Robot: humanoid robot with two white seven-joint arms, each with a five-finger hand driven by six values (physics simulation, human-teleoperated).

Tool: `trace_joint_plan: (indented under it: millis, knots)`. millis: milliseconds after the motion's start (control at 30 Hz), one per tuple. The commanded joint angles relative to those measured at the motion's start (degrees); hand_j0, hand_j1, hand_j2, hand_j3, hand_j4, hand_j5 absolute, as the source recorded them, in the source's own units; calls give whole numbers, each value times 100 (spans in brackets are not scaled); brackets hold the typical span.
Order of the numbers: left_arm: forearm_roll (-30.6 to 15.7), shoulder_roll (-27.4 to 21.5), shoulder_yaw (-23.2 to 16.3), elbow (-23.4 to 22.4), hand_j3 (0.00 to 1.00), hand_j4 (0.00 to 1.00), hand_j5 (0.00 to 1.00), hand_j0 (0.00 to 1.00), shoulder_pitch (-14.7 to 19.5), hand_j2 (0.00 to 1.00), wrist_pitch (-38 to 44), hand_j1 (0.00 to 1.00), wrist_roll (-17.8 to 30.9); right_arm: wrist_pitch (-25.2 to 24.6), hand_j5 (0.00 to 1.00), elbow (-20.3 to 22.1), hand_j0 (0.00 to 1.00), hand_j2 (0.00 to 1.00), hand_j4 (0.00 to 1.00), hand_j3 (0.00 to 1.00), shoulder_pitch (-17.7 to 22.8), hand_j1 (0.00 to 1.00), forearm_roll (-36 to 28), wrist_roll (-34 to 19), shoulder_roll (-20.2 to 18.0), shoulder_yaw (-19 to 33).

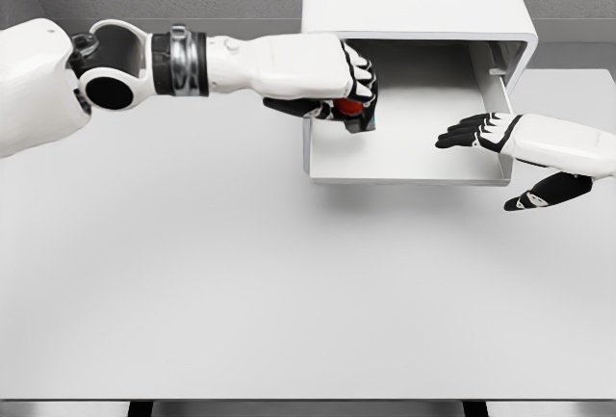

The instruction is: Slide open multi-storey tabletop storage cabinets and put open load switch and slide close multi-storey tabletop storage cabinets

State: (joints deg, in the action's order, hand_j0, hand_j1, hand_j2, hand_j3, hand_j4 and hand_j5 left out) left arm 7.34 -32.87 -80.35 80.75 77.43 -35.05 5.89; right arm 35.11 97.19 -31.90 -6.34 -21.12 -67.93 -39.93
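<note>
The left hand (327,75), reaching in across the white tabletop (241,282), has its fingers clamped on the load switch (350,107), a dark thing with a red part, held over the left edge of the cabinet's (414,3) pulled-out drawer (404,162). The right hand (525,143) hovers at the drawer's right side, fingers spread and holding nothing.

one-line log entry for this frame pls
drawer: open | left hand: holds load switch over drawer | right hand: open, at drawer's right side
</note>
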Motion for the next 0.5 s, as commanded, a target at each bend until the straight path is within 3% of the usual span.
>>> trace_joint_plan:
  millis: [0,100,200,300,467]
  knots:
    - [-40,17,-33,-42,50,50,50,50,0,50,5,50,-9,-11,100,1,100,100,100,100,0,100,-43,3,-1,3]
    - [-40,17,-25,-68,57,57,57,57,9,57,5,57,0,-11,100,1,100,100,100,100,9,100,-43,3,7,3]
    - [-40,26,-16,-68,74,74,74,74,18,74,5,74,8,-11,100,1,100,100,100,100,9,100,-43,3,16,3]
    - [-49,26,28,-59,100,100,100,100,18,100,5,100,0,-11,100,1,100,100,100,100,9,100,-43,3,25,3]
    - [-102,105,72,-59,100,100,100,100,0,100,5,100,-35,-11,100,1,100,100,100,100,9,100,-43,3,34,3]
